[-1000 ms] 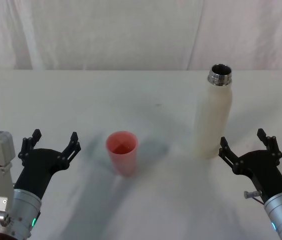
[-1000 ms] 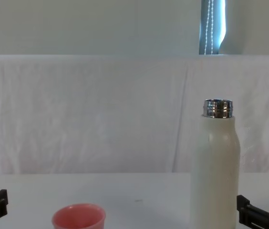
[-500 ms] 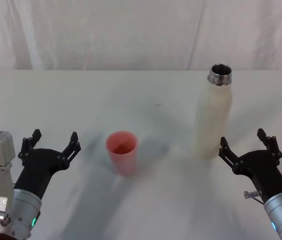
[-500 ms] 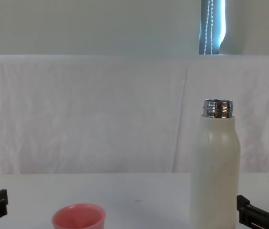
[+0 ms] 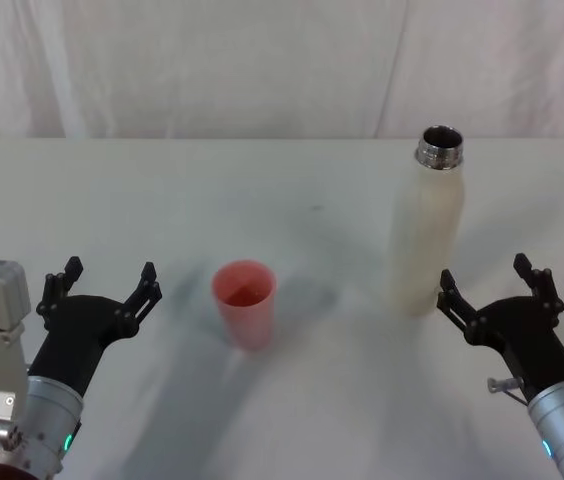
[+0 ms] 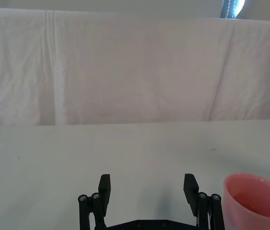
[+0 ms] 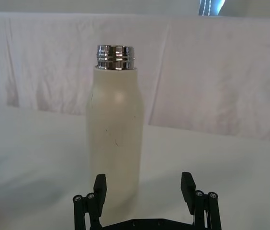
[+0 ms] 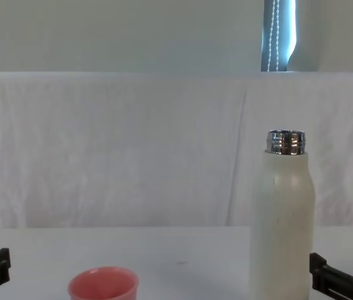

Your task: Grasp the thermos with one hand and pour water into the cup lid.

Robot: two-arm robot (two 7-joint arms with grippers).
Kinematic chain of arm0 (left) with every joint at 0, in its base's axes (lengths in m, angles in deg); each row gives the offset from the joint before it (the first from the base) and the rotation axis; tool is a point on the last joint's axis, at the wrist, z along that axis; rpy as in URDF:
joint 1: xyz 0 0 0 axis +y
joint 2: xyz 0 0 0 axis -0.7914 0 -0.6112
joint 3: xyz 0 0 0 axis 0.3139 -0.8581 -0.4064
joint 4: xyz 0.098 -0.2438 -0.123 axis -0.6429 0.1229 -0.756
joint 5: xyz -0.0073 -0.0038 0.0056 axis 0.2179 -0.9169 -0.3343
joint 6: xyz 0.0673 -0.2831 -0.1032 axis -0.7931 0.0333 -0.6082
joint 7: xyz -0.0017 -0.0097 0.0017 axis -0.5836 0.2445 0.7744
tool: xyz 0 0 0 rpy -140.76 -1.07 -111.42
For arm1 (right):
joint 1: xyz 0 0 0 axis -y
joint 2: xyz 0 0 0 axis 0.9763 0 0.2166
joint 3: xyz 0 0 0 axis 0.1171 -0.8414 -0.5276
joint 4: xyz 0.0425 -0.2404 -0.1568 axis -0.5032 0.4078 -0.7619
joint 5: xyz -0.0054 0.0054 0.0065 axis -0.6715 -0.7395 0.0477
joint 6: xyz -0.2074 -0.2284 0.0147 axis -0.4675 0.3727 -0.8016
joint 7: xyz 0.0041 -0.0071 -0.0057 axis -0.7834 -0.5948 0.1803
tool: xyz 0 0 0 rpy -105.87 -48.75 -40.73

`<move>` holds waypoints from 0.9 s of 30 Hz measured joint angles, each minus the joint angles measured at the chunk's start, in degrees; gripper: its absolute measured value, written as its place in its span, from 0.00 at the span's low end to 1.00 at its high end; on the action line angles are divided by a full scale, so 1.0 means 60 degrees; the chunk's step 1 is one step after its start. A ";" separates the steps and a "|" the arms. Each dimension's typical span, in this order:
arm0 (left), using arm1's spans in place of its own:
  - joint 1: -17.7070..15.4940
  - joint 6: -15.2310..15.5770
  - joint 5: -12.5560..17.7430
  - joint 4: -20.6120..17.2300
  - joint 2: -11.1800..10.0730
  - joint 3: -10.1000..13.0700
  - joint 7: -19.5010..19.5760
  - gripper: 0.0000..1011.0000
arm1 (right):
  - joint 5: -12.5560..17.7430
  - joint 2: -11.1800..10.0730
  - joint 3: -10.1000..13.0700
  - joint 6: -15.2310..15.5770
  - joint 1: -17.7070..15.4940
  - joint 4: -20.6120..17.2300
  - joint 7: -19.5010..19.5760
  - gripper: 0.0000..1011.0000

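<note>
Thermos (image 5: 426, 235) upright, chrome neck up. Right gripper (image 5: 492, 285) spread wide, empty, just beside its base. Left gripper (image 5: 102, 283) likewise wide, empty, near cup lid (image 5: 244, 304).

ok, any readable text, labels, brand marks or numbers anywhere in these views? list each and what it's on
None readable.
Thermos: plain cream body and chrome neck, no logo or print.
Cup lid: plain pink, no marking.
Left claw and right claw: black, open, no lettering; each arm shows a small lit indicator, green on the left and blue on the right, not text.
White table and white cloth backdrop: nothing written.
</note>
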 joint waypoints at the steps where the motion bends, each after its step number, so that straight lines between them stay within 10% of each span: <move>1: 0.0000 0.0000 0.0000 0.0000 0.0000 0.0000 0.0000 0.99 | 0.0054 0.0033 0.0026 -0.0032 0.0014 0.0027 -0.0065 0.99; 27: 0.0000 0.0000 0.0000 0.0000 0.0000 0.0000 0.0000 0.99 | 0.0241 0.0766 0.0316 -0.0206 0.0593 0.0780 -0.1279 0.99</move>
